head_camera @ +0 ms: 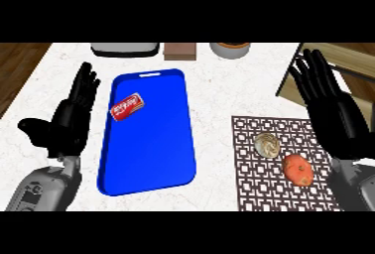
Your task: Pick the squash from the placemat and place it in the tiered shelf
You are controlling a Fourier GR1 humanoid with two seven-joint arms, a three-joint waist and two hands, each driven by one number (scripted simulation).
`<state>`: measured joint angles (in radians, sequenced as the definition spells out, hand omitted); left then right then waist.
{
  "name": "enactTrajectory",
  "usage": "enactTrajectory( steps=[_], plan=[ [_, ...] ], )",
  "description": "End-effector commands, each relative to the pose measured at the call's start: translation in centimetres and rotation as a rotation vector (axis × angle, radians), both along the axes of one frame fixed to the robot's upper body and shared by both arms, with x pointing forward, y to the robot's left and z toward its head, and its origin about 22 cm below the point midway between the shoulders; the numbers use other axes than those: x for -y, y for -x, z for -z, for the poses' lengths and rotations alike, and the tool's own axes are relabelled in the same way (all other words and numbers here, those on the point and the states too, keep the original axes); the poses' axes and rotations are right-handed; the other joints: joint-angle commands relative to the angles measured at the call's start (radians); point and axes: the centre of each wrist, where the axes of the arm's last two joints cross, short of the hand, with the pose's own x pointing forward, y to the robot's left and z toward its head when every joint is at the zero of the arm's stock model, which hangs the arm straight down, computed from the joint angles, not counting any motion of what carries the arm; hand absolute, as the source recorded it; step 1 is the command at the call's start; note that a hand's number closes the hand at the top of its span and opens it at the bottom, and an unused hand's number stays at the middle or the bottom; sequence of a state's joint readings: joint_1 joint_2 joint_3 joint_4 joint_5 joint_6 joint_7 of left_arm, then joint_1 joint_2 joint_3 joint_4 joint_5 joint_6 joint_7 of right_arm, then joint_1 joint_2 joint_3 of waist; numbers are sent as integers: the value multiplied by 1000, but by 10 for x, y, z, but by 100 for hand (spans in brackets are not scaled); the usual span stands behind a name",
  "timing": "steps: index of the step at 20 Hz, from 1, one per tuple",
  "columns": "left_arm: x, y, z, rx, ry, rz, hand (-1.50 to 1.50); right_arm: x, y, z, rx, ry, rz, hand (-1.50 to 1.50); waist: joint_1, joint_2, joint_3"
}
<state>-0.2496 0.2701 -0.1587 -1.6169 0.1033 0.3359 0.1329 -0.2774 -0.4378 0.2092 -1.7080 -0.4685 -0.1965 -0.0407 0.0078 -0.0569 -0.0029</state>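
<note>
Marble-look table (pixel 219 94) is carrying everything I'm working with. I'm seeing the squash (pixel 267 144), orange-red and lumpy, lying on the patterned placemat (pixel 253 186) at the right, just beside a pale rounded object; the two are near each other but apart. My right hand (pixel 330 106) is hovering over the placemat's far right edge, fingers straight and spread wide, holding nothing, sitting just right of the squash. I'm reading that as a pre-grasp pose: open wide so it can come down around the squash without nudging the neighbour. The tiered shelf (pixel 322 67) is showing at the upper right, partly behind that hand, so the carry looks short. My left hand (pixel 70 119) is resting open, fingers up, at the left beside a blue tray (pixel 150 158) that has a small red packet (pixel 127 106) on it; I'm leaving it parked there, clear of the work. A grey appliance (pixel 124 48), a brown box (pixel 180 50) and a cup (pixel 230 49) are lining the far edge. Grasp not yet made.
</note>
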Motion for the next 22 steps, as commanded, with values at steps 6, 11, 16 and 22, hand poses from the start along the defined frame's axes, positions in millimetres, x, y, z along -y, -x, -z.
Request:
enactTrajectory(
  steps=[6, 11, 16, 22],
  plan=[
    [-113, 37, 50, -306, -104, -138, 0, -8, 12, 48, 21, 260, 101, 150, 14, 61, 0],
    [-98, 55, 76, -367, -52, -98, 0, 42, 40, 119, -44, 547, 686, -150, -5, 61, 0],
    [-116, 65, 73, -374, -46, -93, 0, -24, 96, 139, -94, 494, 598, -150, -13, 54, 2],
    [-130, 66, 75, -367, -64, -92, 0, 26, 101, 124, -187, 865, 732, -150, -25, 51, -6]
  ],
)
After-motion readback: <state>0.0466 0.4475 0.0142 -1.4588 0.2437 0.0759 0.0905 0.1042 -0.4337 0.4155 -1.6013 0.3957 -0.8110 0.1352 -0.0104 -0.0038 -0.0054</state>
